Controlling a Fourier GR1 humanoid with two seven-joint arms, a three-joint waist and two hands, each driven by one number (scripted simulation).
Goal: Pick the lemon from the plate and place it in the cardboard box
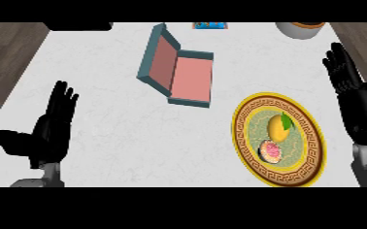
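Your pale, faintly marbled counter (114, 106) carries an open box (192, 77) toward the far middle, teal outside and pink inside, its lid tilted up on the left. At the near right you see a round plate (312, 148) with a yellow, patterned rim. Along the far edge sit a blue item (210, 25), a pale round container (302, 29) at the right, and a dark object (79, 26) at the left.

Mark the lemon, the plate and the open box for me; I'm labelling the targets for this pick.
lemon (277, 128), head view, on its yellow body.
plate (313, 140), head view, on the patterned rim at its right side.
box (192, 76), head view, on its bare pink inner floor.
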